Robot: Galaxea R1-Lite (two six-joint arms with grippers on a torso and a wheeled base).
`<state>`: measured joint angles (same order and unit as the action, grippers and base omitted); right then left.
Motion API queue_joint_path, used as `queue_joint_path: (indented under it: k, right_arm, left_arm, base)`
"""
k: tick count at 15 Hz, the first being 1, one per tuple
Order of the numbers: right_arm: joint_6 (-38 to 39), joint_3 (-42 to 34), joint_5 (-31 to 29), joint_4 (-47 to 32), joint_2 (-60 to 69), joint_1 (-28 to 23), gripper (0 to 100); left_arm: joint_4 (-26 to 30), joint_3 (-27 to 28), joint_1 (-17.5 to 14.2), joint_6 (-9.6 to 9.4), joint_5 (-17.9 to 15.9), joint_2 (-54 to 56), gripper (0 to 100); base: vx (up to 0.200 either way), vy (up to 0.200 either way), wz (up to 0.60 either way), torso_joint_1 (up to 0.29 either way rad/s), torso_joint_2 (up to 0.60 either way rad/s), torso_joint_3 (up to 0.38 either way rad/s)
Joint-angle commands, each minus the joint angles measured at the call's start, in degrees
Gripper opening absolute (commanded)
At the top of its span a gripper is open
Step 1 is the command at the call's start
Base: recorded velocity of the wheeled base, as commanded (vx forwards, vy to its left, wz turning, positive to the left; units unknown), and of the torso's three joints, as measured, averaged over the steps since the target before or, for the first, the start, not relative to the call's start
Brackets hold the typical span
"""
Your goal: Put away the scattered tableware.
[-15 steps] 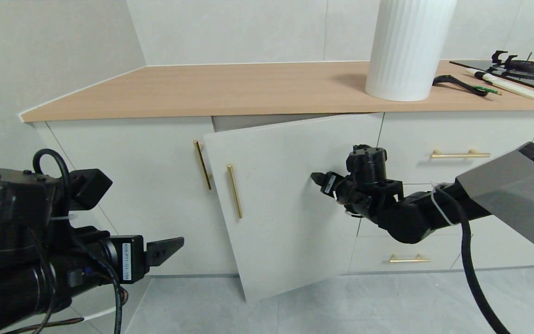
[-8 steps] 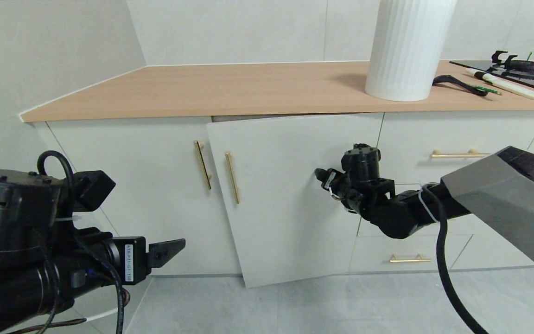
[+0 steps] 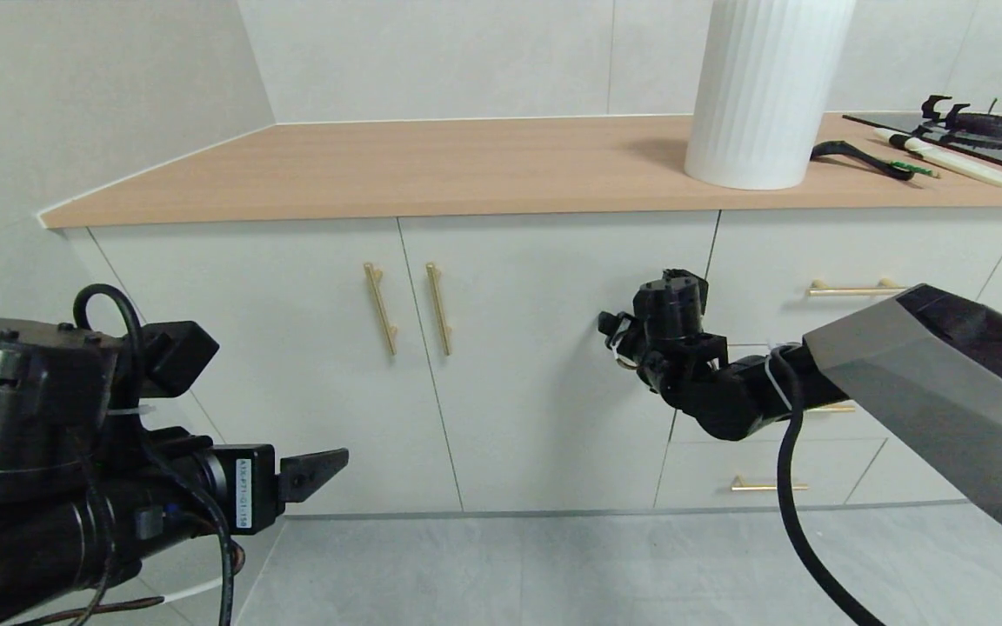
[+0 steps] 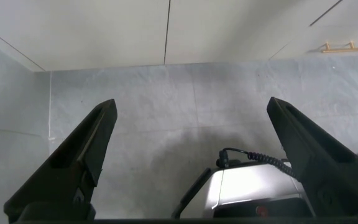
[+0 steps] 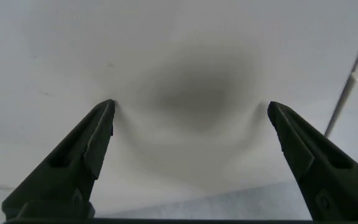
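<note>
A white cabinet door (image 3: 544, 391) with a gold bar handle (image 3: 438, 309) sits flush with the cabinet front under the wooden counter (image 3: 431, 169). My right gripper (image 3: 609, 329) is open, and both fingertips (image 5: 107, 109) touch the door's face near its hinge side. My left gripper (image 3: 320, 467) hangs low at the left, open and empty, over the grey floor (image 4: 185, 93). On the counter at the far right lie a black ladle (image 3: 862, 158) and a white-handled knife (image 3: 945, 161).
A tall white ribbed container (image 3: 762, 91) stands on the counter beside the utensils, with a black gas hob (image 3: 988, 130) behind them. Drawers with gold handles (image 3: 858, 289) are to the right of the door. A second door with its handle (image 3: 381, 309) lies to the left.
The cabinet door has swung from ajar to fully shut, with my right gripper following it in toward the cabinet. The left arm has hardly moved.
</note>
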<state>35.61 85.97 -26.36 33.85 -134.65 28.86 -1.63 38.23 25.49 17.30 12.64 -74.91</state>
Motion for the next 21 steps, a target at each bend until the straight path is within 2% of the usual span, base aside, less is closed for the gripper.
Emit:
queue_joint_path:
  k: [1, 2, 4, 5, 6, 10, 14, 15, 16, 17, 18, 19, 21]
  right_arm:
    - [0.34, -5.72, 3.24, 0.51, 4.74, 1.03, 100]
    - [0.78, -13.02, 11.85, 0.95, 10.28, 2.35, 100]
    - [0.51, -23.83, 25.30, 1.57, 18.01, 2.43, 100]
    - [0.34, -27.17, 31.10, 1.57, 21.09, 2.26, 100]
    - [-0.36, -28.05, 33.12, 1.48, 22.32, 2.08, 100]
    - [-5.73, -28.84, 28.38, 1.57, 26.01, 1.20, 100]
    - [-16.45, -38.68, 27.15, 1.39, 42.01, -2.05, 100]
    - [-18.03, -42.73, 25.74, 1.39, 47.63, -2.05, 100]
    - [-19.09, -47.03, 24.07, 1.39, 53.96, -2.05, 100]
    - [-20.32, -50.99, 22.66, 1.22, 60.38, -2.22, 100]
    - [-21.19, -52.66, 21.87, 1.13, 63.37, -2.31, 100]
    - [-25.15, -57.23, 20.20, 0.69, 72.95, -3.98, 100]
    - [-31.13, -62.41, 19.76, -2.74, 87.80, -7.94, 100]
  left_arm:
    - [-0.04, 0.00, 0.00, 0.02, 0.01, -0.06, 100]
    - [-0.04, 0.00, 0.00, 0.02, 0.01, -0.06, 100]
    - [-0.04, 0.00, 0.00, 0.02, 0.01, -0.06, 100]
    - [-0.04, 0.00, 0.00, 0.02, 0.01, -0.06, 100]
    - [-0.04, 0.00, 0.00, 0.02, 0.01, -0.06, 100]
    - [-0.12, -0.26, 0.00, 0.10, 0.10, 1.00, 100]
    - [-2.15, -1.14, 0.00, -0.25, 0.10, 5.57, 100]
    - [-2.23, -1.67, 0.00, -0.69, 1.33, 7.76, 100]
    - [-2.23, -2.81, 0.00, -1.57, 3.18, 10.84, 100]
    - [-2.23, -4.48, -0.09, -2.97, 4.15, 14.79, 100]
    - [-2.23, -5.27, -0.18, -3.59, 4.41, 16.82, 100]
    - [-2.15, -8.08, -3.43, -6.40, 4.67, 24.37, 100]
    - [-1.88, -12.13, -13.10, -15.19, 5.90, 38.17, 100]
  base:
    - [0.000, 0.000, 0.00, 0.000, 0.00, 0.000]
    - [0.000, 0.000, 0.00, 0.000, 0.00, 0.000]
    - [0.000, 0.000, 0.00, 0.000, 0.00, 0.000]
    - [0.000, 0.000, 0.00, 0.000, 0.00, 0.000]
    - [0.000, 0.000, 0.00, 0.000, 0.00, 0.000]
    - [0.000, 0.000, 0.00, 0.000, 0.00, 0.000]
    - [0.000, 0.000, 0.00, 0.000, 0.00, 0.000]
    - [0.000, 0.000, 0.00, 0.000, 0.00, 0.000]
    - [0.000, 0.000, 0.00, 0.000, 0.00, 0.000]
    - [0.000, 0.000, 0.00, 0.000, 0.00, 0.000]
    - [0.000, 0.000, 0.00, 0.000, 0.00, 0.000]
    - [0.000, 0.000, 0.00, 0.000, 0.00, 0.000]
    - [0.000, 0.000, 0.00, 0.000, 0.00, 0.000]
